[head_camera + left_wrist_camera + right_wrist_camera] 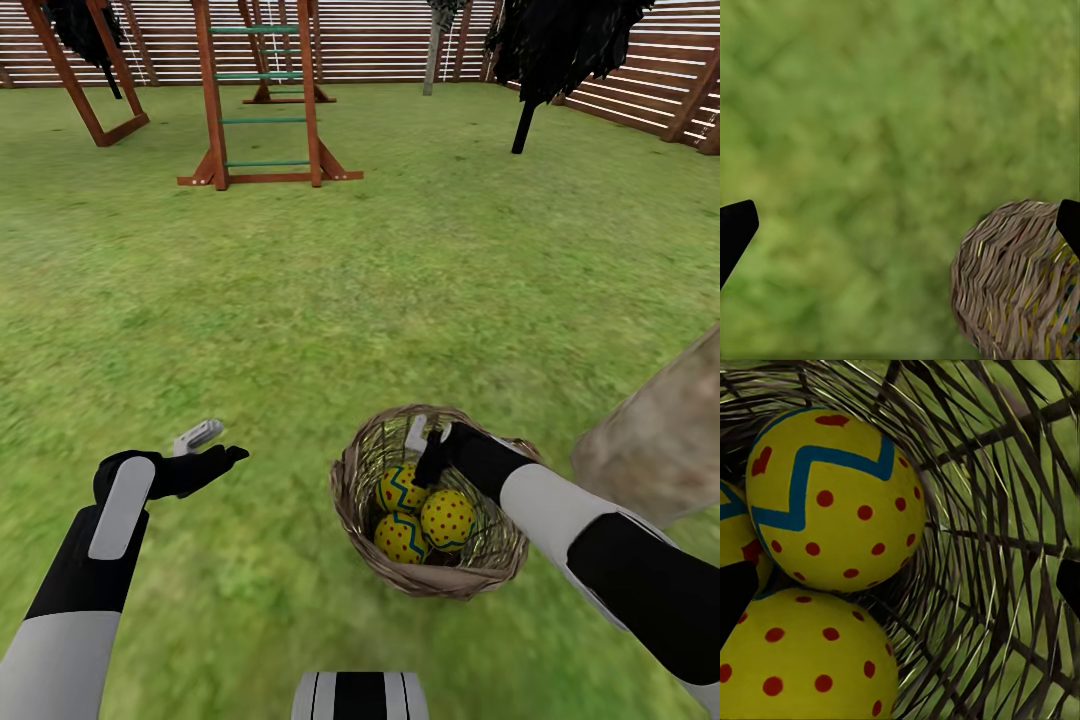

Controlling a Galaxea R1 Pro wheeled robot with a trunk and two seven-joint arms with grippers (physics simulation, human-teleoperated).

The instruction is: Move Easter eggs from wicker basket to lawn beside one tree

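The wicker basket (350,500) stands on the lawn (300,300) close in front of me. In it lie three yellow Easter eggs with red dots and blue zigzag bands (402,487) (448,520) (400,538). My right gripper (427,448) is open and reaches down inside the basket's far side, just above the eggs. The right wrist view shows two eggs (832,502) (802,660) close up between its spread fingertips (735,596). My left gripper (212,450) hovers open over the grass left of the basket (1020,285). The thick tree trunk (665,440) rises just right of the basket.
A wooden ladder frame (265,110) and a swing frame (85,80) stand far back on the grass. A thin-trunked black-foliage tree (525,115) grows at the back right, in front of a slatted fence (640,70). Open grass lies between.
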